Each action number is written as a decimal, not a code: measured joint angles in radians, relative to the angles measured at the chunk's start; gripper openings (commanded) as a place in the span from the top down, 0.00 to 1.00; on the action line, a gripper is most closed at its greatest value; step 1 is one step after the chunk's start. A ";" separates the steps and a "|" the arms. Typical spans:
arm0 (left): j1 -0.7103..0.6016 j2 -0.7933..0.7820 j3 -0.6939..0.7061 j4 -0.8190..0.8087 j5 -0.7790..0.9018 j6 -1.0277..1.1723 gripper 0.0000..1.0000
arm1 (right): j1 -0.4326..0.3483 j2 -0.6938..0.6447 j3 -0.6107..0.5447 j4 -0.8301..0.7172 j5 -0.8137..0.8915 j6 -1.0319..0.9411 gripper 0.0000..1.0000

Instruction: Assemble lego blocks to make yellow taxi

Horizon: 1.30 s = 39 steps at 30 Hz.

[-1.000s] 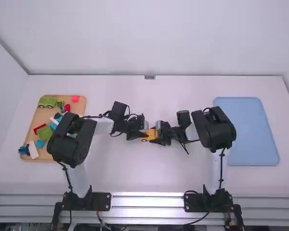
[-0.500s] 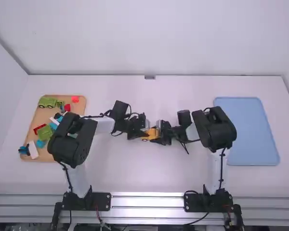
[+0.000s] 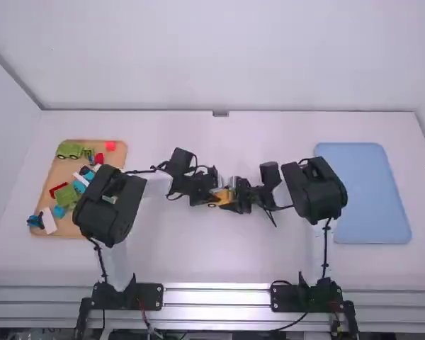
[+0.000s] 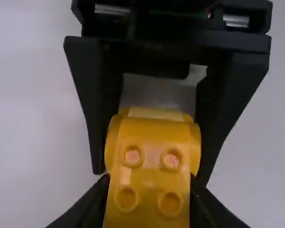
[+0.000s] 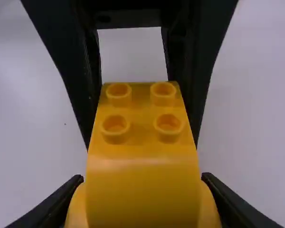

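A yellow block piece (image 3: 222, 198), with a dark wheel low on its side, is held between both grippers near mid-table. My left gripper (image 3: 214, 200) has it from the left, my right gripper (image 3: 234, 201) from the right. In the left wrist view, studs top the yellow piece (image 4: 149, 171), and the left gripper (image 4: 149, 184) is loosening around its near end. In the right wrist view, the right gripper (image 5: 141, 180) is shut on the rounded near end of the yellow piece (image 5: 142, 156); the other gripper's fingers flank its far end. The fingers partly hide its sides.
At the far left, a wooden tray (image 3: 117, 153) holds a green vehicle (image 3: 69, 151) and several red, blue, white and green blocks, partly behind the left arm. A blue tray (image 3: 372, 195) lies at the right, beyond the right arm's elbow.
My left gripper has shifted slightly to the right, closer to the right gripper, over the last half second. The right arm has stayed nearly still.
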 measured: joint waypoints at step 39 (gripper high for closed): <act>0.219 -0.297 0.000 -0.232 -0.085 -0.002 0.01 | 0.009 0.000 0.020 -0.007 0.008 0.073 0.55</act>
